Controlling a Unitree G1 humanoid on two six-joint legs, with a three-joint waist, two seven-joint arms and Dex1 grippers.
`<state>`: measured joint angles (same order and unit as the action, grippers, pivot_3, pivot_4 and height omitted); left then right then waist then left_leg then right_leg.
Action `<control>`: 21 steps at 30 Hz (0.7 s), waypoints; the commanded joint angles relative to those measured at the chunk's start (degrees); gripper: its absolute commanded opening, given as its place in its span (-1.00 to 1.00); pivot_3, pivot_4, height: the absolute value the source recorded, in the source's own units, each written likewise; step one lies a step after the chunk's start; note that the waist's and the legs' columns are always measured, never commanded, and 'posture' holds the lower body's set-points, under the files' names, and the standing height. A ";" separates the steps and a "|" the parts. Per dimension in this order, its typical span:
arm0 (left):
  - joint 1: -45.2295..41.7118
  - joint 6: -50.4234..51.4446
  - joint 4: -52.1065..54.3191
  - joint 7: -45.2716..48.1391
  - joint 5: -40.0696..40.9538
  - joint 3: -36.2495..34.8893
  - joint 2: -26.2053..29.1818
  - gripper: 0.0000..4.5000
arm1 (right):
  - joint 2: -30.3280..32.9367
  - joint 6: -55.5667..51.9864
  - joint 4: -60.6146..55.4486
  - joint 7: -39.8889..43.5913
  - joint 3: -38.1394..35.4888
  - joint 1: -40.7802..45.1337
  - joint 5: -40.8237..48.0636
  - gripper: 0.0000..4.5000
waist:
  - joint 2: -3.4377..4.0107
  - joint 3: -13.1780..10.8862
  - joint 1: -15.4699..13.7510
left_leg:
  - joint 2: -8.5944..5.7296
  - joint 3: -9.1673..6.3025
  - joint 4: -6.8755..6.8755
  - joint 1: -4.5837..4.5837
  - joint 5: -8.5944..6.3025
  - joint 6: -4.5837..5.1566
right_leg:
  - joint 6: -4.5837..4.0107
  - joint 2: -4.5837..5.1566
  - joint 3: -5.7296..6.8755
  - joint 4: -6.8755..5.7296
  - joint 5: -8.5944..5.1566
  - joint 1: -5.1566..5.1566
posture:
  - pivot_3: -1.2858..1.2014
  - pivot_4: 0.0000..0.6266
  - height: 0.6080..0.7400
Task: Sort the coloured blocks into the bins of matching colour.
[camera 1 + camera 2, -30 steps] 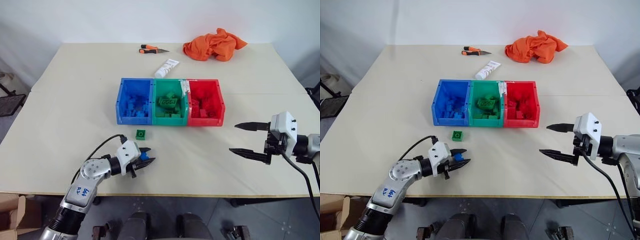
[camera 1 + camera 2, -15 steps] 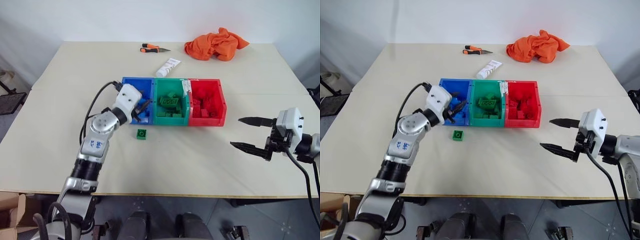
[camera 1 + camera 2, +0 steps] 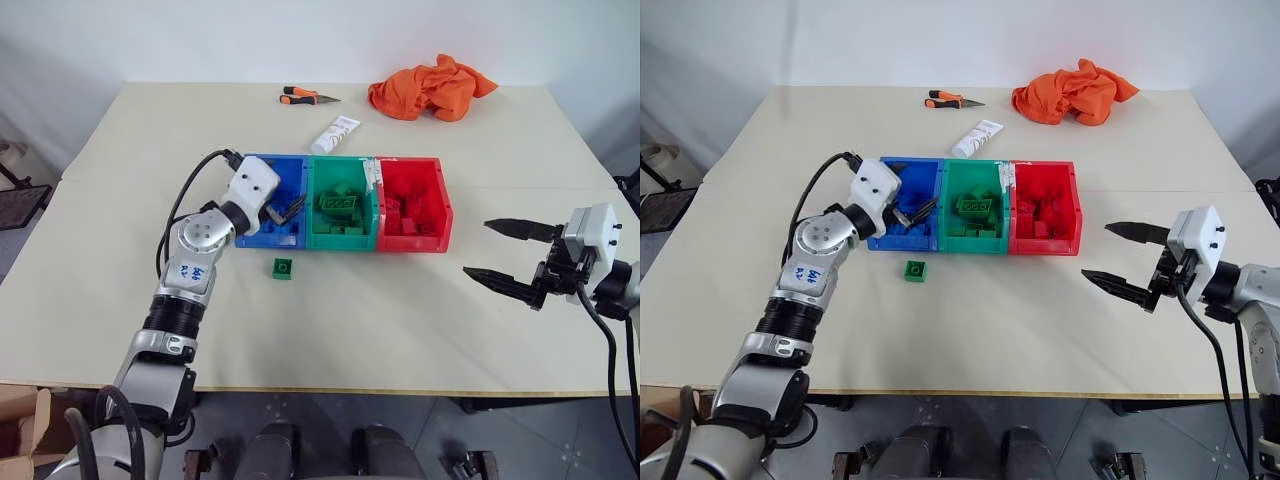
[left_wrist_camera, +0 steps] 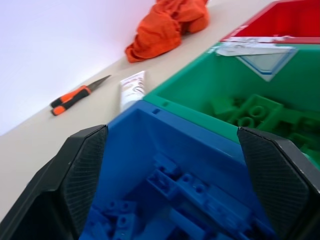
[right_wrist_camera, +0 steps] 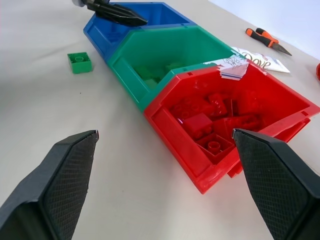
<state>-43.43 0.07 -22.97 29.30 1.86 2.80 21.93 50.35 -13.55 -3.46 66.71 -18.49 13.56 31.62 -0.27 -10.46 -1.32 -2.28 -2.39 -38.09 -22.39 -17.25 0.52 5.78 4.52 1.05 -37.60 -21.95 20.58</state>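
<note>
Three joined bins are seen on a pale cream table (image 3: 120, 260): a blue bin (image 3: 250, 235) filled with blue bricks (image 4: 180, 190), a green bin (image 3: 341, 238) filled with green bricks (image 3: 338, 206), and a red bin (image 3: 411, 243) filled with red bricks (image 5: 212, 120). A single green studded brick (image 3: 283, 267) is laid on the cream surface, while an orange cloth (image 3: 430, 88), a white tube (image 3: 332, 134) with dark print, and a tool with orange-and-black handles (image 3: 305, 97) are found behind the bins. Both the left gripper (image 3: 284, 212) and the right gripper (image 3: 508, 255) are fitted with black fingers, cross-hatched on the pads (image 5: 67, 175), on white housings.
</note>
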 commanded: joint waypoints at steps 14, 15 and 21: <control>33.11 15.93 23.00 33.73 21.82 -18.17 29.60 0.96 | 3.84 2.54 7.33 8.82 1.43 3.84 -1.89 1.00 | 0.07 -0.02 1.20 | 0.05 -0.09 0.12 0.05 0.00 -0.01 | -0.07 0.09 -0.09 0.26 -0.03 -0.02 | 0.03 -0.52 1.00; 34.58 15.50 22.79 34.82 22.13 -19.17 30.61 0.96 | 4.01 2.74 7.81 9.20 1.61 4.07 -2.10 1.00 | 0.08 -0.03 1.26 | 0.06 -0.10 0.14 0.06 0.00 -0.01 | -0.07 0.10 -0.09 0.30 -0.04 -0.03 | 0.03 -0.52 1.00; 42.32 14.99 21.86 39.11 23.32 -25.30 34.28 0.96 | 4.07 3.37 10.66 10.81 2.78 6.61 -2.90 1.00 | 0.18 -0.07 1.51 | 0.06 -0.08 0.21 0.06 -0.02 0.02 | -0.11 0.13 -0.09 0.37 -0.05 -0.03 | 0.03 -0.52 1.00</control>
<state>-1.51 15.88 -1.95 67.48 23.96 -20.02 55.22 53.40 -11.19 7.37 76.72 -15.47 19.20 28.62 -0.09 -10.53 0.19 -2.21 -2.47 -37.86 -22.32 -17.27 0.54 5.66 4.66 0.96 -37.23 -22.01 20.56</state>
